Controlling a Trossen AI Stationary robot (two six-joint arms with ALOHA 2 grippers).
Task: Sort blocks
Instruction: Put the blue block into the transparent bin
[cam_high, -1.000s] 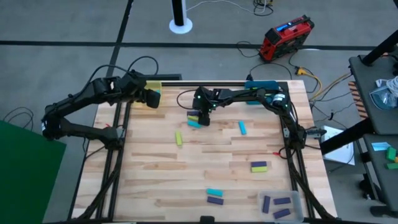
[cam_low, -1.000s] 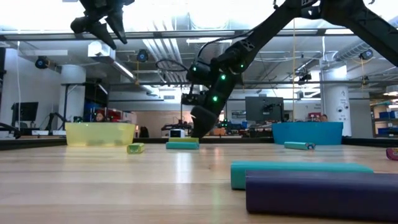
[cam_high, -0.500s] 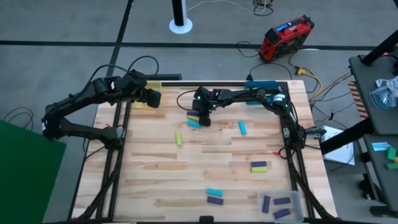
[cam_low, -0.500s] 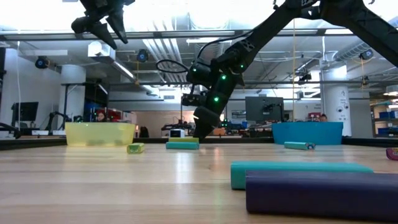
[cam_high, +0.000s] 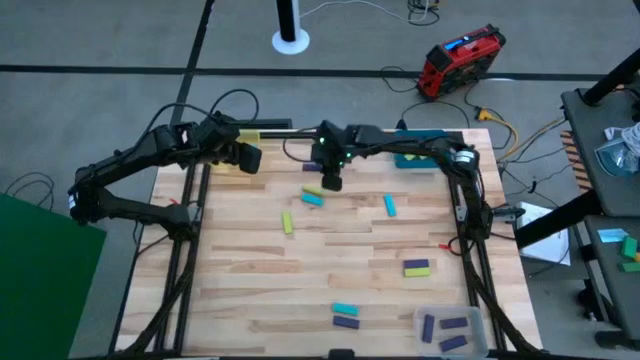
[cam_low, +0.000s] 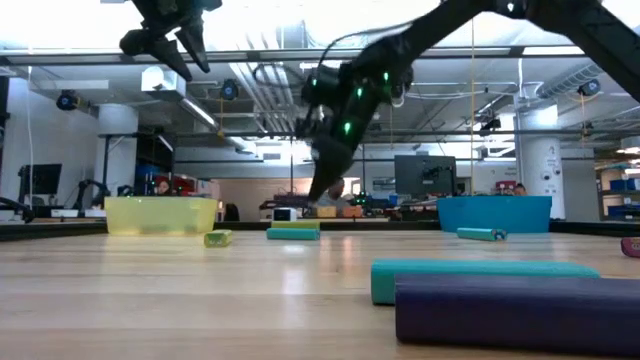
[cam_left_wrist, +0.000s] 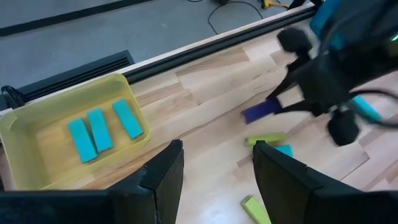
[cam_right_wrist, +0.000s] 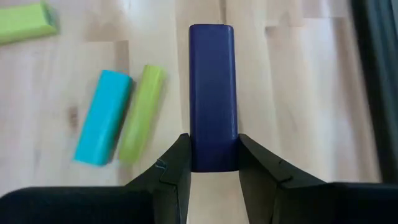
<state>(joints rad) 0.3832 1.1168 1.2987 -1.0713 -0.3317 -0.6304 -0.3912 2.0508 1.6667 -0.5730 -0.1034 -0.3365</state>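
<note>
My right gripper (cam_right_wrist: 212, 149) is shut on a purple block (cam_right_wrist: 212, 93) and hangs above the table's far middle (cam_high: 333, 180). Under it lie a cyan block (cam_right_wrist: 102, 124) and a yellow-green block (cam_right_wrist: 142, 112) side by side on the wood. My left gripper (cam_left_wrist: 214, 180) stands open and holds nothing. It hovers at the far left (cam_high: 245, 158), above a yellow tray (cam_left_wrist: 12, 137) that holds three cyan blocks (cam_left_wrist: 99, 129). Other blocks lie flat about the table: yellow-green (cam_high: 287, 222), cyan (cam_high: 390, 205), cyan (cam_high: 345, 309) and purple (cam_high: 346, 322). My right gripper pinches the purple block's near end (cam_right_wrist: 212, 158) between its two fingers, one on each long side. The fingers (cam_right_wrist: 174, 168) lie along the block, which sticks out forward past their tips. The block is lifted clear of the table (cam_left_wrist: 261, 111).
A blue tray (cam_high: 420, 150) stands at the far right. A clear tray (cam_high: 455, 330) with purple blocks sits at the near right corner. A yellow-green and purple pair (cam_high: 416, 267) lies toward the right. Bare wood lies at the near left.
My right gripper has risen with the purple block and gone a little toward the far edge. The block, which lay at the cyan and yellow-green pair, is now lifted clear of the table. The pair has stayed in place.
</note>
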